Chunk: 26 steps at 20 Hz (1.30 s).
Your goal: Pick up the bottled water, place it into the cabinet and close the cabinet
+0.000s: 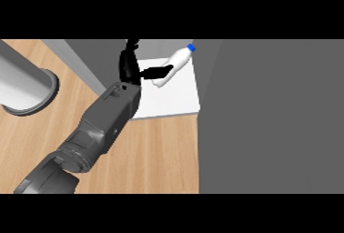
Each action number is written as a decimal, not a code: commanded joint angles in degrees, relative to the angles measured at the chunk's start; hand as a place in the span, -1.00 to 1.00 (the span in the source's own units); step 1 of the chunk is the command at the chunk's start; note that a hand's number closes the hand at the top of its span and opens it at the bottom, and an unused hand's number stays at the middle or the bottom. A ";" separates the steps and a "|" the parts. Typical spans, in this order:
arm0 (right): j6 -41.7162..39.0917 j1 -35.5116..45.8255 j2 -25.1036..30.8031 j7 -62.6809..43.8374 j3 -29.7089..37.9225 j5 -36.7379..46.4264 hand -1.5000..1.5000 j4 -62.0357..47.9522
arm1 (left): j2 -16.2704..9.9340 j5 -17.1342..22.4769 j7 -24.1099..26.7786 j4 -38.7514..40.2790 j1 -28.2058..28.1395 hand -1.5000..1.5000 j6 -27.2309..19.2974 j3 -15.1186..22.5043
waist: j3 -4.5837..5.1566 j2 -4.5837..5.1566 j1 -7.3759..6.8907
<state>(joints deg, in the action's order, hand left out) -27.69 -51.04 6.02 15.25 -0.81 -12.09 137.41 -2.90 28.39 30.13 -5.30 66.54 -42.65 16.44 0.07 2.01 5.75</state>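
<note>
Grey forearm (pixel 101 132) reaches up; left robot hand (pixel 138 68) pinches the tilted water bottle (pixel 173 63).

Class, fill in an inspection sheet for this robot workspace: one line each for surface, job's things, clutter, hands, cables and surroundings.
Surface: wooden counter, with a white shelf floor at its far side.
Job's things: bottled water, white with a blue cap, tilted over the white shelf floor; cabinet wall, grey, at the right.
Clutter: grey cylinder at the left.
Hands: one black hand beside the bottle, thumb touching it; which hand cannot be told; the other is not seen.
Cables: nothing seen.
Surroundings: nothing seen beyond the counter and cabinet.
</note>
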 commanded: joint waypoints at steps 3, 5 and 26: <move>-1.76 -1.99 1.50 -1.06 1.20 -4.55 -1.00 3.11 | -0.70 -0.49 0.77 0.70 0.87 -1.00 5.98 -0.24 | 0.04 0.05 0.43; -1.32 -0.69 0.12 -0.37 -0.85 -2.81 -1.00 0.95 | -0.39 1.17 2.72 -1.65 2.12 -1.00 7.40 -2.13 | 0.07 0.29 0.54; 2.08 -1.80 -1.71 -8.01 -3.97 -3.17 -1.00 6.79 | 2.89 6.04 8.19 -21.06 -10.42 -1.00 16.69 0.63 | -0.04 -2.37 -4.93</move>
<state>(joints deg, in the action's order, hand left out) -27.36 -51.55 4.97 11.51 -3.76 -13.43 137.79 -0.14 33.23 39.08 -20.17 61.03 -25.85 14.05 0.03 -0.03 1.50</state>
